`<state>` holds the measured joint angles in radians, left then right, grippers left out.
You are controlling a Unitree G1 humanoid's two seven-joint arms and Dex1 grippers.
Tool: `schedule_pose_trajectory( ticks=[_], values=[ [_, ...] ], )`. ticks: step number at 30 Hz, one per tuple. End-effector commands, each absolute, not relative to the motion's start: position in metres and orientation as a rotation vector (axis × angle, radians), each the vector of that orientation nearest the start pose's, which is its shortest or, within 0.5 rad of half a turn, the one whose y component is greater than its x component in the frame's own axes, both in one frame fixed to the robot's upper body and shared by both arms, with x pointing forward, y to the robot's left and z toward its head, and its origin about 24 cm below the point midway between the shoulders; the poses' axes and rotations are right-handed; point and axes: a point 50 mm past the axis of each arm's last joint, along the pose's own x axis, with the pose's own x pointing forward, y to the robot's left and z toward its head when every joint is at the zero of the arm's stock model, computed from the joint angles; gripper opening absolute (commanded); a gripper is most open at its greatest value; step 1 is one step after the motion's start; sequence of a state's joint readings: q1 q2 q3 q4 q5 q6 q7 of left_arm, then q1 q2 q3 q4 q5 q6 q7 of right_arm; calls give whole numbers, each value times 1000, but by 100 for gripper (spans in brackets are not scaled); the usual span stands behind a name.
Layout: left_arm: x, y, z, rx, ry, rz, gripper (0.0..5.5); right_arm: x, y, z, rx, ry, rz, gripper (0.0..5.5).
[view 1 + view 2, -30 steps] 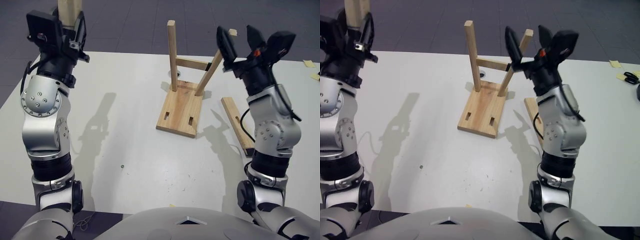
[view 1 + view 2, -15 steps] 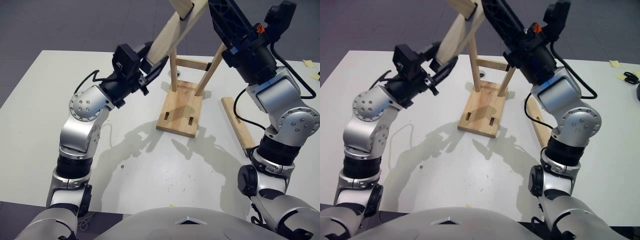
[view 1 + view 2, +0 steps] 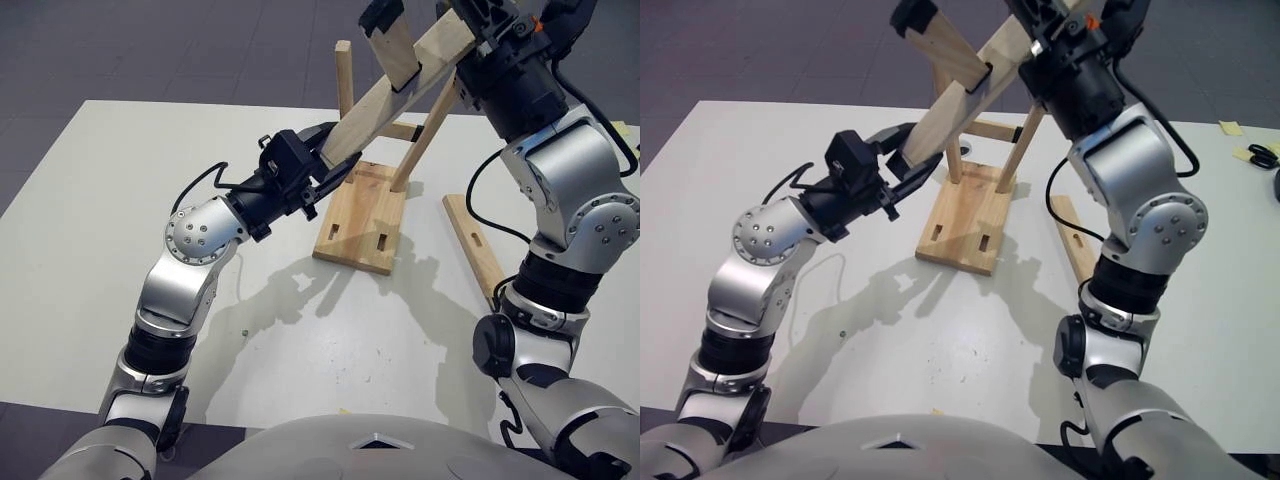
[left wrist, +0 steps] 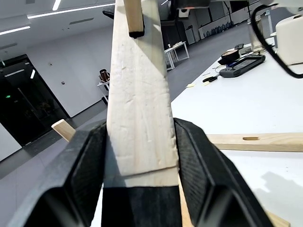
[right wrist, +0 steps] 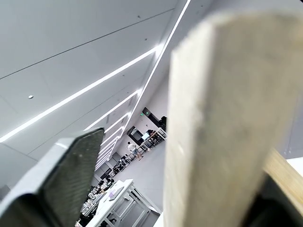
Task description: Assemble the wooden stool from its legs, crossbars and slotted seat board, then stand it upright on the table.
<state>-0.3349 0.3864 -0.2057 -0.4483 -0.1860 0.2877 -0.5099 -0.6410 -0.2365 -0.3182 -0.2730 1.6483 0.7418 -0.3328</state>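
Leg (image 3: 390,95): stiff, light timber with crossbar stub (image 3: 395,50), aslant above seat board (image 3: 362,215) | left gripper (image 3: 328,158) clamped on low end | right gripper (image 3: 480,30) at top end, closure cannot tell | judge: grip near ends, smooth wood may pivot

L end effector (image 3: 325,155) clamped, arm fwd; R end effector (image 3: 435,20) raised, fingers apart

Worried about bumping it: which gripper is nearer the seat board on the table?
Left. The left gripper, clamping the leg, is held well above the table near the left edge of the seat board; the right gripper sits high above its far end.
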Motion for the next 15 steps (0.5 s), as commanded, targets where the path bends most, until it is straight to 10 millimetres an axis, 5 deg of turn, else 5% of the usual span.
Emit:
schedule_pose_trajectory(
  ticks=[1, 8, 15],
  values=[
    [254, 97, 178, 369, -362, -840, 206, 279, -149, 254, 1016, -42, 692, 274],
    [253, 93, 170, 399, -351, -853, 206, 280, -151, 258, 1050, -81, 691, 138],
    [250, 88, 162, 382, -327, -872, 206, 281, -153, 258, 1041, -115, 685, 128]
  ],
)
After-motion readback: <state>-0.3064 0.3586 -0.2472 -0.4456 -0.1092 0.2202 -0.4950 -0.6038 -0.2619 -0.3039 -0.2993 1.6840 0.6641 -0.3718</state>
